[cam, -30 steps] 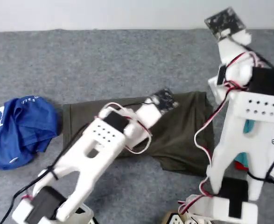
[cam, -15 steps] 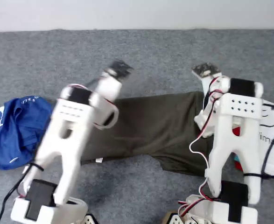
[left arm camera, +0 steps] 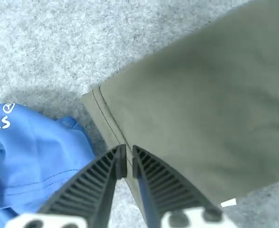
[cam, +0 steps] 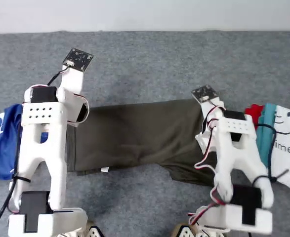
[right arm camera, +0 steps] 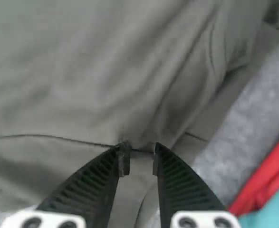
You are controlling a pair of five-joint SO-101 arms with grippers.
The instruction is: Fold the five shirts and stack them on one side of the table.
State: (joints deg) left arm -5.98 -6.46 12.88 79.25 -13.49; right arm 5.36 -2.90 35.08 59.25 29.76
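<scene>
On the grey table (cam: 149,54), the olive shirt (cam: 135,133) lay flat between the arms, the left gripper (left arm camera: 126,156) empty and closed above its hem and the right gripper (right arm camera: 138,159) narrowly parted over a seam, which I judged should close firmly before any lift

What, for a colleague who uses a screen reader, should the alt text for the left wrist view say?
The left claw is closed above the hemmed edge of an olive shirt lying flat on grey carpet. A crumpled blue shirt lies close beside that edge.
</scene>
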